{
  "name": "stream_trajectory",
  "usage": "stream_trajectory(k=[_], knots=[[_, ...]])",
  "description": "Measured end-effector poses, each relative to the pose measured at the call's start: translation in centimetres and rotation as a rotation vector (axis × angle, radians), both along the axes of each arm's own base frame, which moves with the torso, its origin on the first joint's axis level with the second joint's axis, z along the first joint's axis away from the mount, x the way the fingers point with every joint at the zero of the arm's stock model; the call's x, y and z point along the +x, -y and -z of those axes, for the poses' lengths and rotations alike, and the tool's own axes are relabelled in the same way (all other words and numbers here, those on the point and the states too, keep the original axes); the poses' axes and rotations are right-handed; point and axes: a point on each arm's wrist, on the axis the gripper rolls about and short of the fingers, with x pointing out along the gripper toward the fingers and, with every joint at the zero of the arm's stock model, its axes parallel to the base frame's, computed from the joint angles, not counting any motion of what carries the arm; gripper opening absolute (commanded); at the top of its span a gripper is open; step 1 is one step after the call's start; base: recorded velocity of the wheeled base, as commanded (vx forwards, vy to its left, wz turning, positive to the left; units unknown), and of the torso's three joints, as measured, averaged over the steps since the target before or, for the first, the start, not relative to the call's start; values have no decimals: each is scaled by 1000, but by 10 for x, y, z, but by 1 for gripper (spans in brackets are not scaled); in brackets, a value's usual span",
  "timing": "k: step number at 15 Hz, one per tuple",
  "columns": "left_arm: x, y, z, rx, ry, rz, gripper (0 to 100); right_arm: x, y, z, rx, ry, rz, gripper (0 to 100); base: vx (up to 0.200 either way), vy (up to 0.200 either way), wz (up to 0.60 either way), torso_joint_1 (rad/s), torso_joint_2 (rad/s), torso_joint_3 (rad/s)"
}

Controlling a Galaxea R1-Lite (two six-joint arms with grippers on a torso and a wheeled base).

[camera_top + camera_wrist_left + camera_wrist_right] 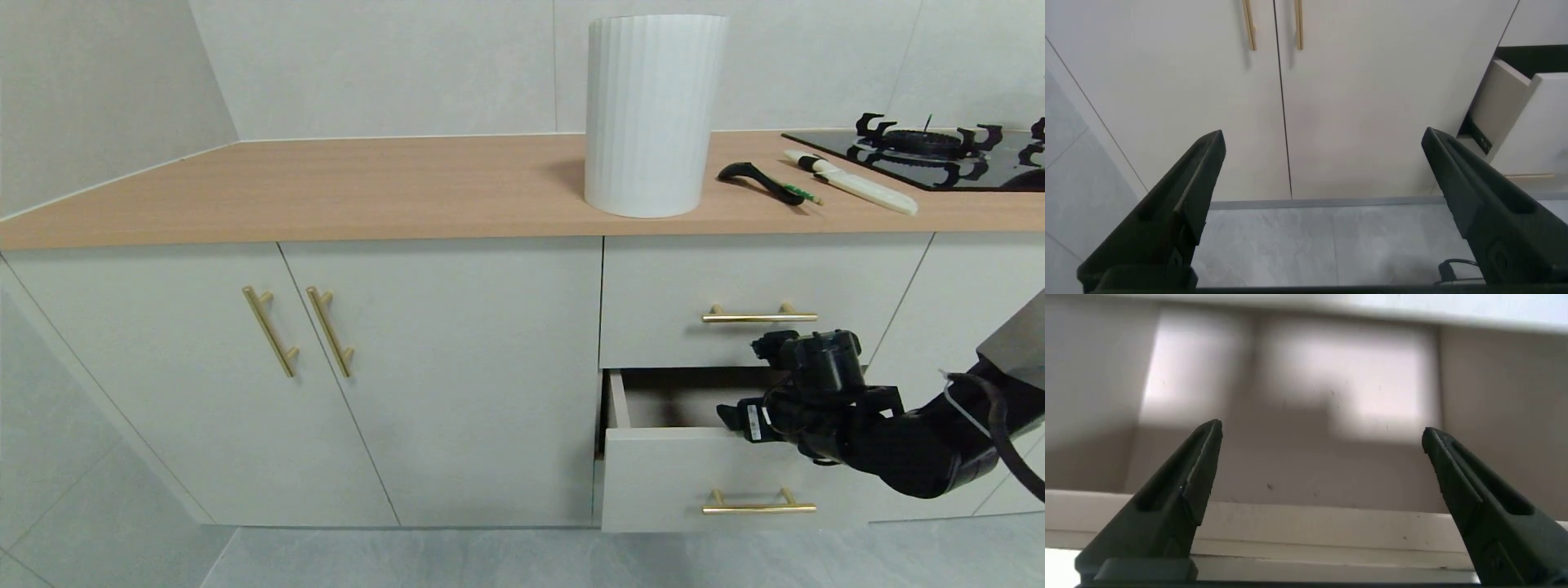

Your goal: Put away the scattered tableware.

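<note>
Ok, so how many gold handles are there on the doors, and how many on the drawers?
Door handles: 2
Drawer handles: 2
Total: 4

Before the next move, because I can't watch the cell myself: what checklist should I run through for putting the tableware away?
1. Lower drawer open: ok, pulled partway out.
2. Right end effector empty: ok, open at the drawer's mouth.
3. Left end effector empty: ok, open, low before the cabinet doors.
4. Tableware stowed: not ok; white knife and black-handled utensil lie on the countertop.
5. Drawer open enough for the knife: cannot tell.
</note>
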Motion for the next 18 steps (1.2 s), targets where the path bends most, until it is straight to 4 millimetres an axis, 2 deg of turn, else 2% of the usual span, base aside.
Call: stream_trajectory(k=[12,18], knots=[[0,0,0,0,0,0,100,-37,4,-26,-54,-261,-68,100,0,0,0,0,0,0],[0,0,0,0,0,0,100,-60,8,-25,-181,-476,-151,100,0,0,0,0,0,0]])
